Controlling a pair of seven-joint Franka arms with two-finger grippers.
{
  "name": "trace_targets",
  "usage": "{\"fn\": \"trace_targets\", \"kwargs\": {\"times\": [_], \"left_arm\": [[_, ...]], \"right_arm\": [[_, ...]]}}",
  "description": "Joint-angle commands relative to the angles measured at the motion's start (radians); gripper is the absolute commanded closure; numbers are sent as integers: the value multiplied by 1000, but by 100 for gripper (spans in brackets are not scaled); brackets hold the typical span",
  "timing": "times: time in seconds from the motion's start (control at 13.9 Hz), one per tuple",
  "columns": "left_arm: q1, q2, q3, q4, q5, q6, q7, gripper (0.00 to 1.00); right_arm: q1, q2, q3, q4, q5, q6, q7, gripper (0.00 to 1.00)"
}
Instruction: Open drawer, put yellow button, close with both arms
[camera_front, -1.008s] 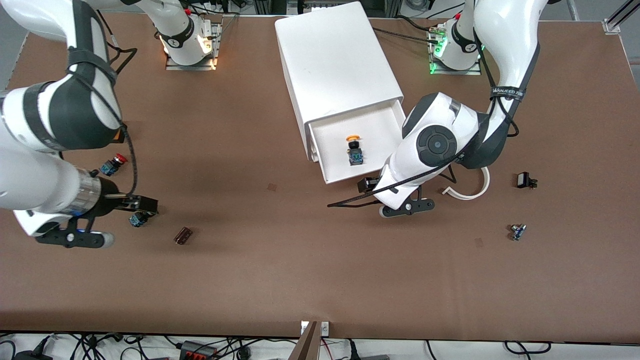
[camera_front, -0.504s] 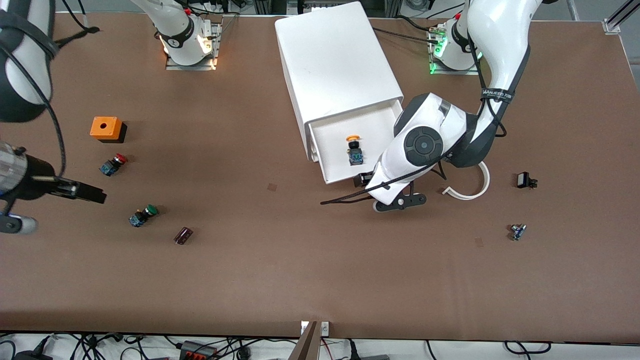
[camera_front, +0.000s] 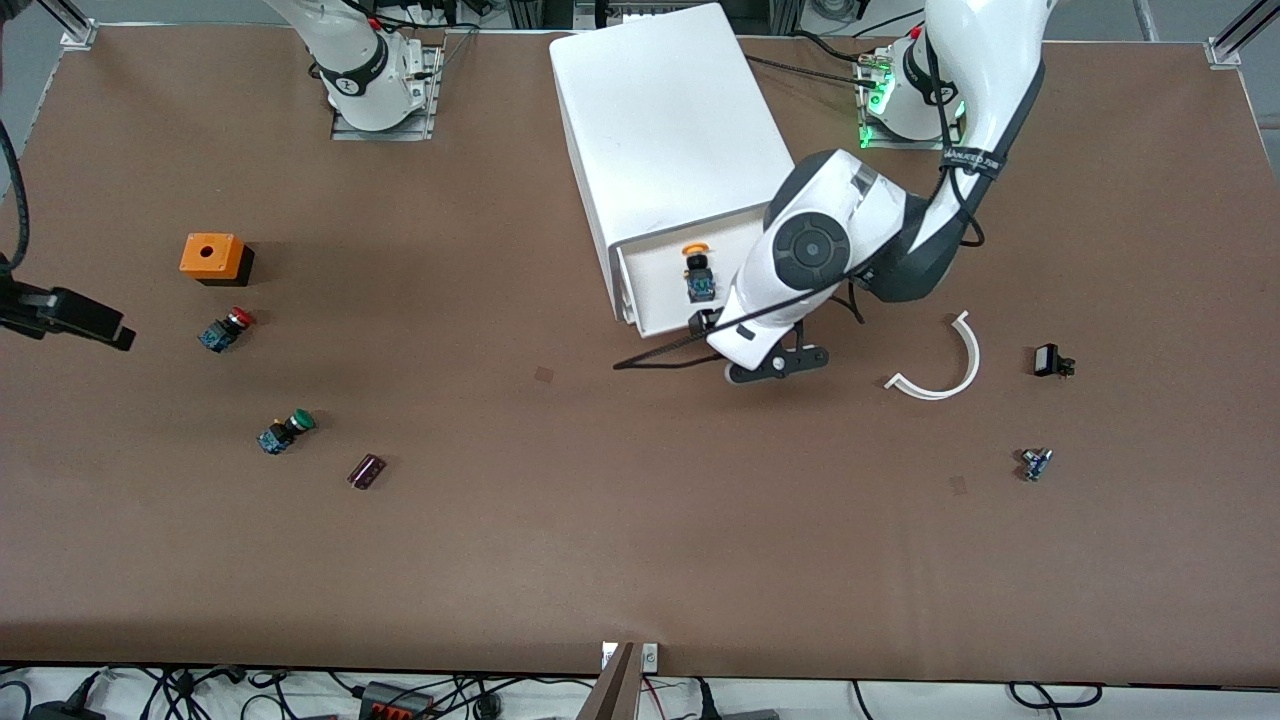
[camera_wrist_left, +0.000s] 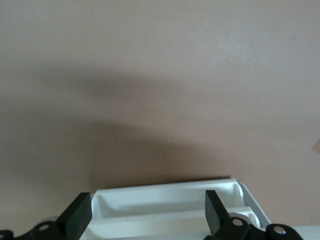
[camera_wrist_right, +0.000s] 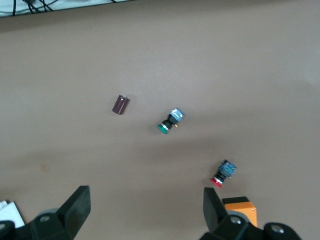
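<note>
**Yellow button in the half-open drawer, left gripper at its front**

Front view: a brown table (camera_front: 560, 500) with cables along the near edge. The white cabinet (camera_front: 670, 130) stands between the two arm bases. Its drawer (camera_front: 650, 290) is part-way out, toward the camera. The yellow button (camera_front: 697, 272) lies in it, long axis running near to far, yellow cap toward the cabinet, blue base toward the camera. The left gripper (camera_front: 700, 325) sits at the drawer's front edge. The right gripper (camera_front: 85, 322) hangs over the right arm's end of the table, near an orange box (camera_front: 212, 257), a red-capped switch (camera_front: 226, 329) and a green-capped switch (camera_front: 284, 431).

Left wrist view: the fingers (camera_wrist_left: 80, 216) are spread wide over the drawer's front wall (camera_wrist_left: 165, 202).

Right wrist view: the fingers (camera_wrist_right: 77, 206) are spread wide, nothing between them, high above the table (camera_wrist_right: 150, 55).
</note>
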Motion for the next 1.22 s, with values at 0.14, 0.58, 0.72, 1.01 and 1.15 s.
{"fn": "trace_targets", "kwargs": {"times": [0.14, 0.58, 0.72, 1.01, 1.15], "left_arm": [[11, -102, -59, -144, 17, 4, -41, 0], [11, -112, -131, -187, 17, 6, -130, 0], [13, -113, -143, -189, 17, 4, -131, 0], [8, -112, -149, -201, 17, 7, -142, 0], [5, -112, -152, -201, 17, 6, -142, 0]], "right_arm": [[-11, -76, -3, -93, -10, 17, -76, 0], [-7, -154, -3, -221, -38, 44, -73, 0], [-5, -213, -2, -309, -55, 89, -76, 0], [-5, -263, -2, -383, -55, 94, -74, 0], [-5, -285, -2, -410, -57, 100, -76, 0]]}}
